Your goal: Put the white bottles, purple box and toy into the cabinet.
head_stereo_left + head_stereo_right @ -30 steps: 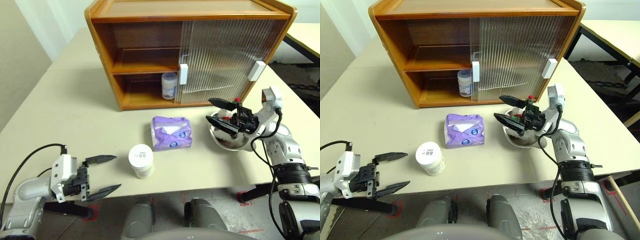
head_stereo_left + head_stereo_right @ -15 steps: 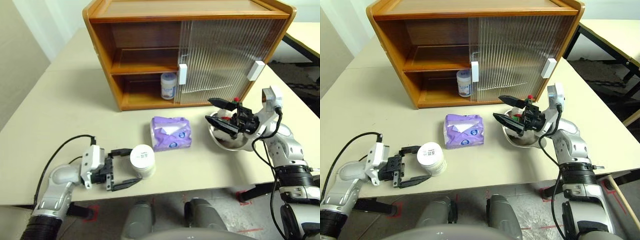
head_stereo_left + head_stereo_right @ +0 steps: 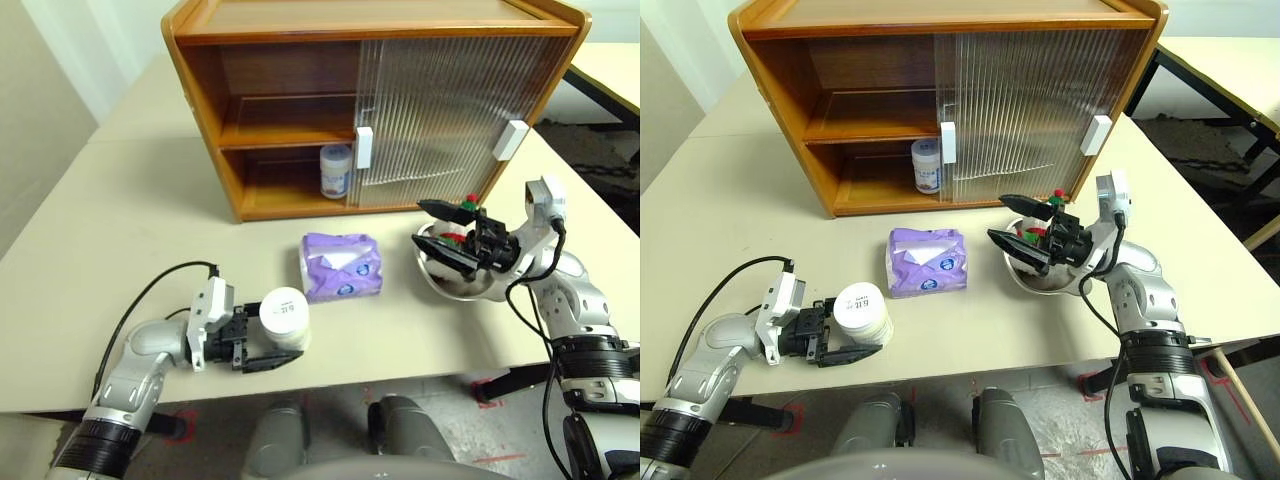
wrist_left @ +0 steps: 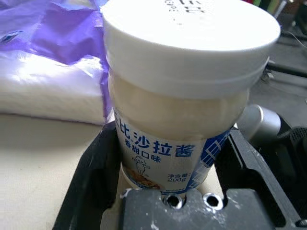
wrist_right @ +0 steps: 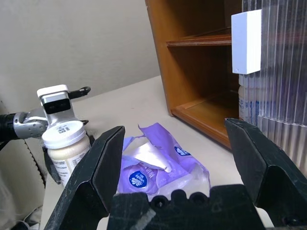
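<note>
We judged one white bottle (image 3: 337, 170) done on the cabinet's (image 3: 200, 90) lower shelf, while before the cabinet our left gripper (image 3: 262, 347) clasped the second bottle (image 3: 284, 320), the purple box (image 3: 343, 266) lay untouched, and our open right gripper (image 3: 449, 234) hovered over the toy's (image 3: 458, 236) bowl (image 3: 478, 291).

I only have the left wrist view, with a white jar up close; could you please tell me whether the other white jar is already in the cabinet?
Observer: Yes, the second small white plastic jar stands on the lower shelf of the orange-brown wooden cabinet.
Operator: Thank you. Where is the right gripper?
Observer: The right gripper hovers over the round metal bowl, jaws open.
Operator: Is the cabinet's opening accessible?
Observer: The ribbed translucent sliding doors cover the right part; the left part is open.
</note>
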Controlling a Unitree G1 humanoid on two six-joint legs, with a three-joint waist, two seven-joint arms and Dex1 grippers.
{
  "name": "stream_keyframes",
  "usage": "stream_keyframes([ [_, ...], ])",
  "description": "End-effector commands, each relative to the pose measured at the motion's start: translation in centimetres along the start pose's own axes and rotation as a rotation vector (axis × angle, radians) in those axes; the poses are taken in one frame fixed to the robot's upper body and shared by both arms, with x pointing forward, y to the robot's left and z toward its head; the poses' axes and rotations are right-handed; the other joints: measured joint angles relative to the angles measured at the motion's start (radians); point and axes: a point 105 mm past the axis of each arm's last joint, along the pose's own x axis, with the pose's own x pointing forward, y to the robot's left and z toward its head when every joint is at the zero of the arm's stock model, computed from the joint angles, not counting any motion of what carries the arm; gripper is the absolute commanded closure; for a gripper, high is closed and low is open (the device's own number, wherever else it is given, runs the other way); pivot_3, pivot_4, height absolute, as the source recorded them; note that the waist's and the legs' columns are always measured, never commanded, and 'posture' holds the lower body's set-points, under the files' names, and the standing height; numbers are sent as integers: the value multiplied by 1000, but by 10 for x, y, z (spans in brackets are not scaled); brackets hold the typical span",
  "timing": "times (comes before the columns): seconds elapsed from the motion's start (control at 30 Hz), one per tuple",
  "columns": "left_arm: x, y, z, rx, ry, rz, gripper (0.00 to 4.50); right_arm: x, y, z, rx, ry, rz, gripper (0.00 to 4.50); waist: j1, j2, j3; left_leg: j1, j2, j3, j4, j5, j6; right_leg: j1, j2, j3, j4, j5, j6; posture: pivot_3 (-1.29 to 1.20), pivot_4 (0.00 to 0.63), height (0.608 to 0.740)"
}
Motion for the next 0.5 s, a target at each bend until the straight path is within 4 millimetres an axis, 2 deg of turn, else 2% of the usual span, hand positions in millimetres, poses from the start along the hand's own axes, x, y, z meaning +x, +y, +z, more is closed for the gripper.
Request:
stream_keyframes([
  [0.03,1,1,11,-12,-25,16,1439,1,2,3,-15,5,5,0,0,-1,1,0,0,0,0,0,0,0,0,0,0,0,0,95,38,740],
  [0.2,-7,9,18,-18,-40,84,1439,3,1,4,-17,1,3,0,0,-2,3,0,0,0,0,0,0,0,0,0,0,0,0,100,35,740],
  [0.5,-44,30,27,-51,-51,295,1439,8,2,7,-17,-21,3,0,0,-3,6,0,0,-1,0,0,0,0,-1,0,0,0,0,112,34,740],
])
